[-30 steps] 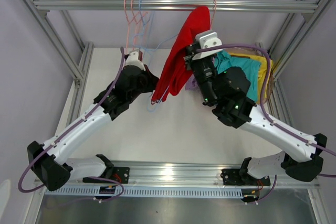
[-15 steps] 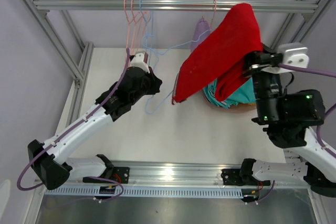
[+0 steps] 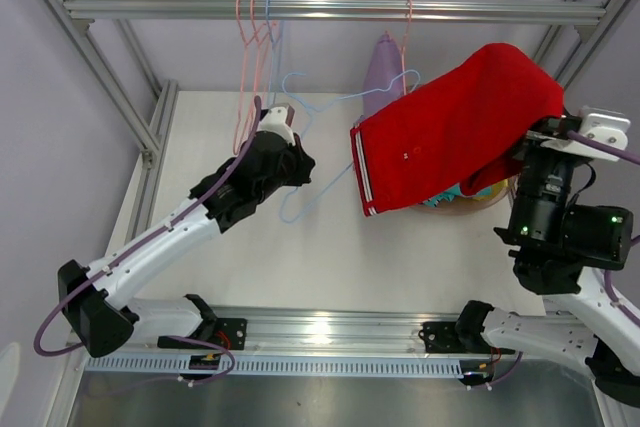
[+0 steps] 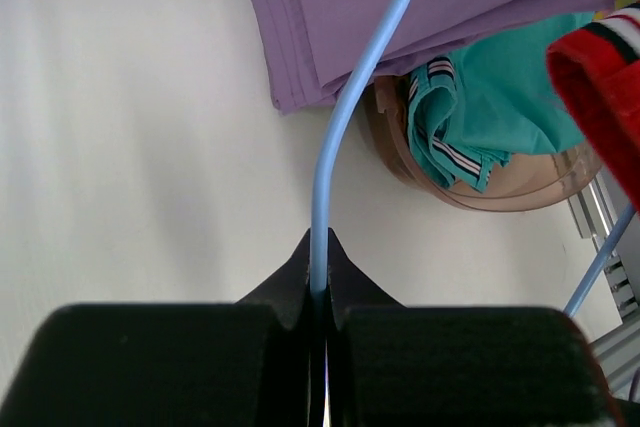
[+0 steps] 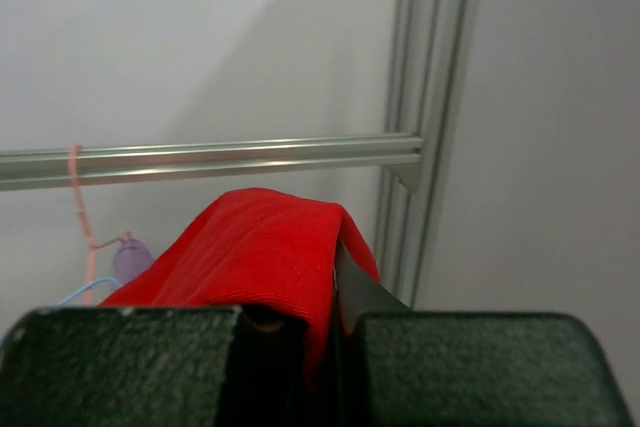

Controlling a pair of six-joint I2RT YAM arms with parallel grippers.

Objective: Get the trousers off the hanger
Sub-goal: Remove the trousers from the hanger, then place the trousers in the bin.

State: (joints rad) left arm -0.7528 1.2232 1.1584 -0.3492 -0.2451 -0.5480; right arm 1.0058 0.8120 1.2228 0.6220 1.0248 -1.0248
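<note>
My right gripper (image 3: 535, 152) is shut on the red trousers (image 3: 450, 142) and holds them in the air at the right, over the tub; the right wrist view shows the red cloth (image 5: 250, 247) pinched between the jaws (image 5: 335, 282). My left gripper (image 3: 292, 162) is shut on the bare blue wire hanger (image 3: 312, 162), whose hook sits below the rail; the wire (image 4: 345, 117) runs up from the gripper (image 4: 319, 247). The lavender trousers (image 3: 382, 72) hang on a pink hanger (image 3: 406, 27). The teal trousers (image 4: 500, 97) lie in the tub. A bit of the yellow trousers shows there too; brown trousers are hidden.
The aluminium rail (image 3: 330, 10) crosses the back, with several empty pink and blue hangers (image 3: 250, 37) at its left. The pinkish translucent tub (image 4: 520, 182) stands at the right, mostly hidden under the red trousers in the top view. Frame posts stand at both sides.
My right gripper has swung right, pulling the red trousers off the blue hanger. My left gripper has kept its hold on the hanger and shifted slightly right.
</note>
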